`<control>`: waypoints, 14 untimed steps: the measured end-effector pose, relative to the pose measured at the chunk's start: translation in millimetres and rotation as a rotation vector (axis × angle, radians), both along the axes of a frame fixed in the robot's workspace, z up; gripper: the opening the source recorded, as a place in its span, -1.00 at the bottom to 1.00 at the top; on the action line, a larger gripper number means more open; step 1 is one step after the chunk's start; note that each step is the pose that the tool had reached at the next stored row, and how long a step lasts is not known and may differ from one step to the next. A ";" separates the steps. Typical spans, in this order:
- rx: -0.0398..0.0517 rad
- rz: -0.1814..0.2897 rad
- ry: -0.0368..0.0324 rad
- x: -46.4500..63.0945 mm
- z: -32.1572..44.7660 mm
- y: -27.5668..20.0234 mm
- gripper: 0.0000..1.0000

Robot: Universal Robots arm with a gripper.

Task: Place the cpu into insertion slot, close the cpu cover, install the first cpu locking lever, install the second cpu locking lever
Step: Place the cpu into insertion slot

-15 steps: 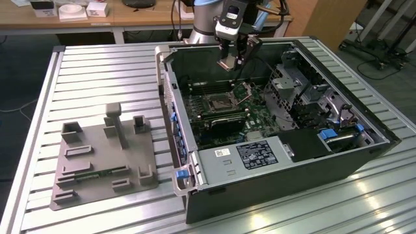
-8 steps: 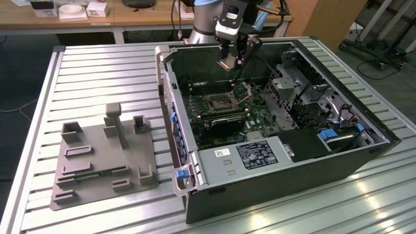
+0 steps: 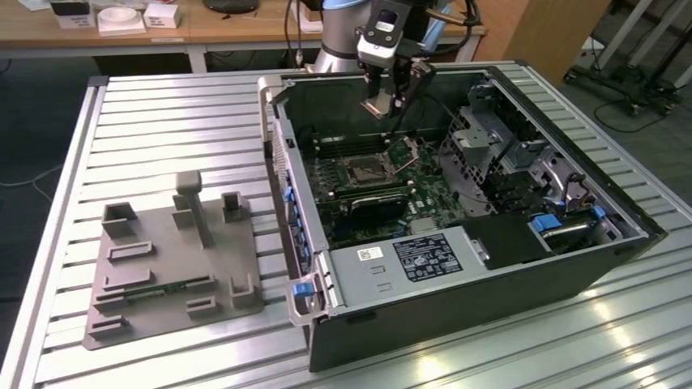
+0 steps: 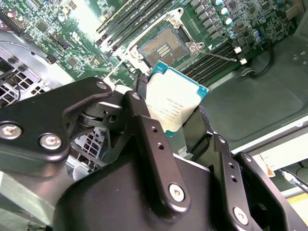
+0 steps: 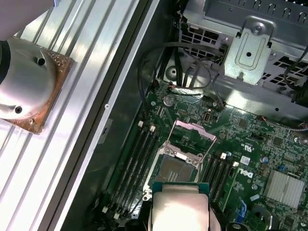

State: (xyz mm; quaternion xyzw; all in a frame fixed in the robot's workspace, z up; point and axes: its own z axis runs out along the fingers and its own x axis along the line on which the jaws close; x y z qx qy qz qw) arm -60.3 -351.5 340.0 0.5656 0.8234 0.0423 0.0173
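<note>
- Right, exterior view: the computer case [image 3: 465, 296] lies open on the slatted metal surface [image 3: 162, 130]. The hand [image 3: 381, 107] hangs over the board inside, above the insertion slot [image 3: 362, 170] and clear of it.
- The hand is clamped on the cpu [image 3: 381, 104], so the chip is in the air, not seated.
- The cpu cover [image 3: 409, 152] stands tilted up at the slot's edge, leaving the slot uncovered.
- A grey fixture block [image 3: 162, 259] sits on the surface outside the case, well apart from the slot.
- Second wrist view: two black fingers [image 4: 150, 130] pinch the cpu [image 4: 174, 98] on opposite edges, pale metal top toward the camera, green edge showing.
- The insertion slot [image 4: 163, 45] is just beyond the chip, pin field bare. Long black memory slots [image 4: 132, 17] run on either side of it.
- First wrist view: the cpu [image 5: 180, 209] is just beside the insertion slot [image 5: 175, 168], not over it.
- The cpu cover [image 5: 195, 131] is hinged up on the slot's far side from the chip.
- Memory slots [image 5: 139, 161] flank the slot. A silvery round part on a copper-coloured base [image 5: 29, 86] lies on the surface [image 5: 110, 38] outside the case, well apart from the slot.
</note>
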 end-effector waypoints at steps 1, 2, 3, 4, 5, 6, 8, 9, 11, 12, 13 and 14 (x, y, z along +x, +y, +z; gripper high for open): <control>0.0000 -0.006 0.0000 -0.3 -0.2 0.0 0.08; 0.0001 -0.013 -0.0001 -0.5 -0.4 0.0 0.08; 0.0001 -0.023 -0.0001 -0.7 -0.6 0.0 0.08; 0.0001 -0.035 0.0000 -0.9 -0.8 0.0 0.08; -0.0001 -0.048 0.0001 -1.0 -1.0 0.0 0.08; 0.0001 -0.063 0.0000 -1.1 -1.4 0.0 0.08; 0.0001 -0.088 0.0000 -1.1 -2.2 0.0 0.08; 0.0001 -0.094 0.0001 -1.1 -2.5 0.0 0.08; -0.0001 -0.099 0.0001 -1.1 -2.8 0.0 0.08; -0.0001 -0.100 0.0001 -1.1 -2.9 0.0 0.08; -0.0001 -0.100 0.0001 -1.1 -2.9 0.0 0.08; 0.0000 -0.100 0.0000 -1.1 -3.0 0.0 0.08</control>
